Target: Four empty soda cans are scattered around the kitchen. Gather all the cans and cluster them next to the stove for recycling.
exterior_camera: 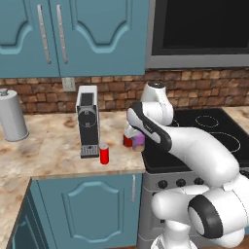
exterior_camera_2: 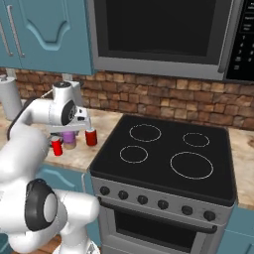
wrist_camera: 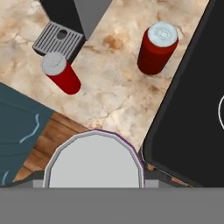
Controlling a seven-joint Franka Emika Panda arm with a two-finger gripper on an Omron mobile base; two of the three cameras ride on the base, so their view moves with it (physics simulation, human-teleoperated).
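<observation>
1. Our pincer (exterior_camera_2: 69, 133) points down at the counter edge. A purple soda can (wrist_camera: 94, 159) sits right under it, so near that its flat grey top looks very big in the hand view. The pincer is holding the can. The can is lifted, not on the counter.
2. The stove (wrist_camera: 188, 109) is just beside the pincer. The purple can still has to be set down next to the stove, which is where it should go.
3. A little past the pincer stands a red soda can (wrist_camera: 157, 48), upright and close to the stove's edge. We think this one is done.
4. On the pincer's other side, away from the stove, stands a second red soda can (wrist_camera: 61, 72). It is near the coffee machine's drip tray (wrist_camera: 59, 37), and we think it could go closer to the others.
5. We count three cans here, and the task wants four. So we think one more has to be found and brought over.
6. The cans are small, smooth, round tubes with shiny grey lids. The stove top is flat black glass with thin white rings.
7. The counter (wrist_camera: 109, 87) looks like speckled tan stone. The drip tray is a grey metal grid with slots.
8. Well away from the pincer, past the coffee machine, stands a tall grey-white paper towel roll (exterior_camera: 12, 116).
</observation>
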